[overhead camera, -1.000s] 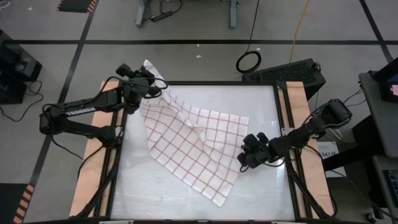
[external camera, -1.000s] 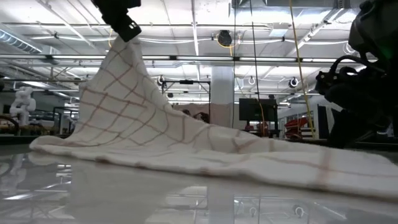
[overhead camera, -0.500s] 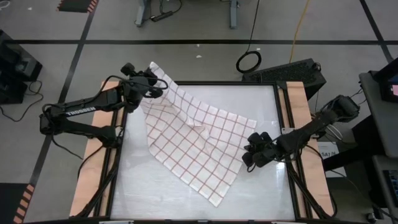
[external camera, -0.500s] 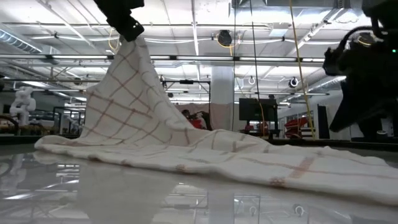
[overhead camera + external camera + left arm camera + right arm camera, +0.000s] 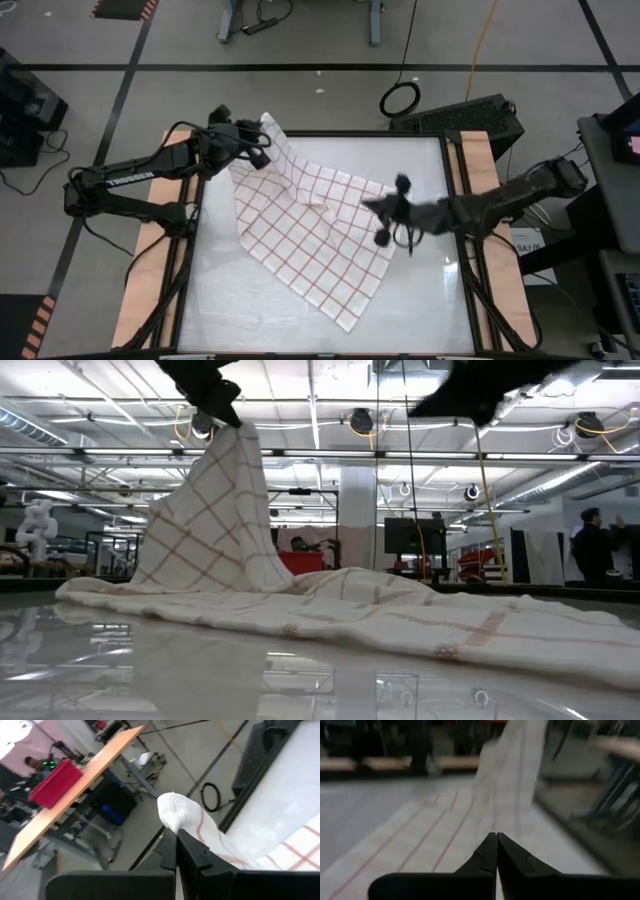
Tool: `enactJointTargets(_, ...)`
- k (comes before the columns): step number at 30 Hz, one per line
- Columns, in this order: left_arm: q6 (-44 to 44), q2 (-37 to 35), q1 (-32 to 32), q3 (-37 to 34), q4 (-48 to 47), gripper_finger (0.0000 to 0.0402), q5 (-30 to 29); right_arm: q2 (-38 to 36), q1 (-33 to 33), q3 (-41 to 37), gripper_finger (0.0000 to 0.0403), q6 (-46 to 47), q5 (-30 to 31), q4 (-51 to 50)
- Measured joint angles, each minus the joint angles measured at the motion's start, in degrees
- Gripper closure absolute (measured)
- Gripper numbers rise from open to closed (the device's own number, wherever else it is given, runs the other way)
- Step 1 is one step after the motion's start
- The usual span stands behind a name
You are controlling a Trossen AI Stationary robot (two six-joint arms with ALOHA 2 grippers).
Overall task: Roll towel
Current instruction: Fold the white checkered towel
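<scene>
The left gripper (image 5: 258,140) pinches a lifted corner of the thin white red-gridded cloth towel (image 5: 315,225); the right gripper (image 5: 385,215) hovers pressed together, empty.

From my station I see a grey floor (image 5: 300,40) crossed by black tape lines (image 5: 320,67), a coiled cable (image 5: 400,98) lying on it. Beyond the table (image 5: 200,670), rows of ceiling lights (image 5: 120,405), a white pillar (image 5: 357,510) and a person (image 5: 592,550) standing far off.

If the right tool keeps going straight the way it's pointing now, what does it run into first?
Most likely the towel. The right tool, shut and empty, points across the checked cloth toward the raised corner that the left tool holds. How high it sits above the cloth is unclear.
</scene>
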Motion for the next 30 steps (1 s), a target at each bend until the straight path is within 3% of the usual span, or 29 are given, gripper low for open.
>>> enactJointTargets(3, -0.2, 0.0, -0.1, 0.0, 0.0, 0.0399, 2.2, 0.2, -8.2, 4.2, 0.0393, -9.4, -11.8, 6.0)
enactJointTargets(8, -1.6, 0.0, -1.1, 0.0, 0.5, 0.0399, 5.3, 5.2, -21.7, 13.4, 0.0351, -13.1, -33.4, 8.2)
enactJointTargets(12, -3.0, 0.0, -2.3, 0.0, 0.7, 0.0399, 6.2, 12.2, -28.6, 21.5, 0.0309, -14.5, -46.0, -2.1)
enactJointTargets(16, -4.4, 0.0, -2.6, 0.0, 0.2, 0.0399, 7.1, 17.9, -32.0, 26.0, 0.0281, -17.2, -47.3, -10.4)
enactJointTargets(24, -4.6, 0.0, -3.8, 0.0, 0.5, 0.0399, 10.9, 25.9, -33.6, 32.5, 0.0235, -17.1, -52.3, -5.1)
enactJointTargets(30, -4.6, 0.5, -5.3, 0.0, 0.5, 0.0399, 13.2, 31.9, -33.7, 41.5, 0.0190, -18.8, -55.0, -3.0)
